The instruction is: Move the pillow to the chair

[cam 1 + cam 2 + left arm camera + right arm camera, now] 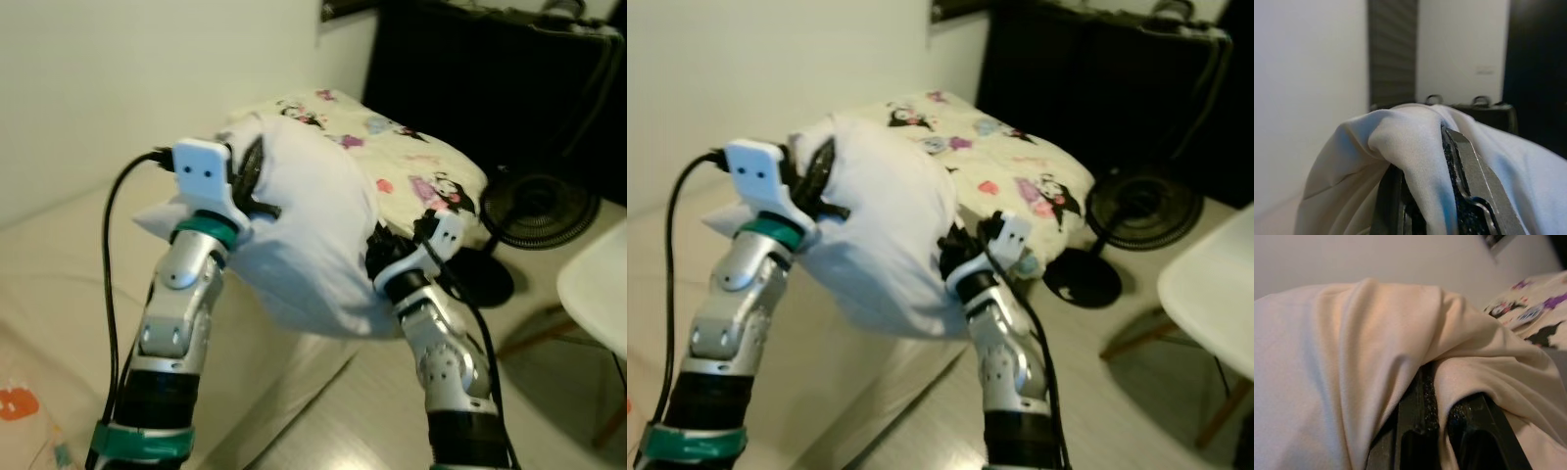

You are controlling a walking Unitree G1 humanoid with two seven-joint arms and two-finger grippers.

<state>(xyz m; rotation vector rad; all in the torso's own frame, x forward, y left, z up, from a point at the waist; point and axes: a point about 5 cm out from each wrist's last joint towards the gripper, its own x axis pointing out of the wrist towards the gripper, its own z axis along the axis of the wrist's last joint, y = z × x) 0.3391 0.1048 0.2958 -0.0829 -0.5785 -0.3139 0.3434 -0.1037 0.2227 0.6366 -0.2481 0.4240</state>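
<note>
A plain white pillow point(304, 230) hangs in the air between my two arms, above the edge of the bed. My left gripper point(253, 186) is shut on a fold of its cover at the upper left; the left wrist view shows the fabric point(1415, 147) pinched between the black fingers point(1469, 196). My right gripper point(377, 250) is shut on the pillow's lower right side, with cloth point(1459, 372) bunched over its fingers point(1420, 431). The white chair point(598, 279) stands at the right edge, its seat partly out of view.
A cartoon-printed pillow point(411, 162) lies on the bed point(59, 274) behind the held one. A black floor fan point(539, 211) stands on the floor to the right. A dark cabinet point(490, 88) with cables and small things on top fills the back right.
</note>
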